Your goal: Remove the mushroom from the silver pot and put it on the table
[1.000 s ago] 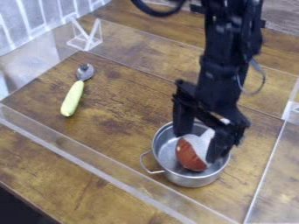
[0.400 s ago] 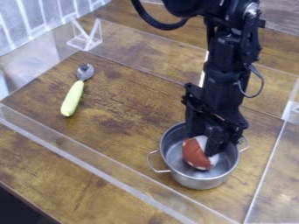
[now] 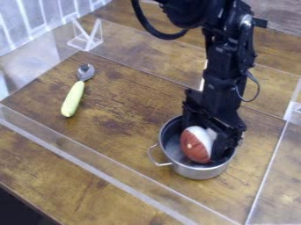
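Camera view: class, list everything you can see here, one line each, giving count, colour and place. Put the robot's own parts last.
table: one, brown wood planks, fills the view
clear walls: see-through, around the table's edges
spoon: one, silver bowl with yellow-green handle, left side of the table
clear stand: one, see-through, upper left
pot: one, silver, lower right on the table
mushroom: one, red-brown cap and white stem, inside the pot
gripper: one, black, lowered into the pot around the mushroom, jaws open

- The silver pot is crowded: the gripper and the mushroom fill its mouth.
- At 9 o'clock, bare table lies up to the spoon.
- Acrylic walls close off 3 and 6 o'clock.
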Robot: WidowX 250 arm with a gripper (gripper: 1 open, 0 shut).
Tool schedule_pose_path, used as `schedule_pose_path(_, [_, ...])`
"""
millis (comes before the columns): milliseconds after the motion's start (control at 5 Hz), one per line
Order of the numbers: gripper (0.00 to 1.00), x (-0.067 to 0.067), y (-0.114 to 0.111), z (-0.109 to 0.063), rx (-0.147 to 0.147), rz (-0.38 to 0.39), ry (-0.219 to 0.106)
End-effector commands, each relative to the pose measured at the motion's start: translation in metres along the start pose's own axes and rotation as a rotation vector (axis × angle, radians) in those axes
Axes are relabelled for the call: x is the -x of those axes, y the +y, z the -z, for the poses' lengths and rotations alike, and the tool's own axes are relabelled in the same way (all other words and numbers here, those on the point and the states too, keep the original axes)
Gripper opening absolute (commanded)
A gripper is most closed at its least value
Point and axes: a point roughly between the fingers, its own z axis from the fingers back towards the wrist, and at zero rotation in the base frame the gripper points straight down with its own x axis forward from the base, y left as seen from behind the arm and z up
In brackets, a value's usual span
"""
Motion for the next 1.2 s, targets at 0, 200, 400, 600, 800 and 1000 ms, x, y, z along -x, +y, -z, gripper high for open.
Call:
schedule_pose_path(0, [1.00, -0.003, 0.022, -0.015, -0.003, -0.052, -0.060])
schedule_pose_path(200, [1.00, 0.001, 0.035, -0.013, 0.002, -0.087, -0.058])
schedule_pose_path(400, [0.00, 0.003, 0.035, -0.012, 0.004, -0.069, -0.056])
schedule_pose_path(600, [0.00, 0.005, 0.034, -0.013, 0.004, -0.050, -0.056])
schedule_pose_path(800, [0.00, 0.009, 0.022, -0.017, 0.007, 0.062, -0.059])
schedule_pose_path(1000, [0.00, 0.013, 0.008, -0.021, 0.011, 0.171, -0.063])
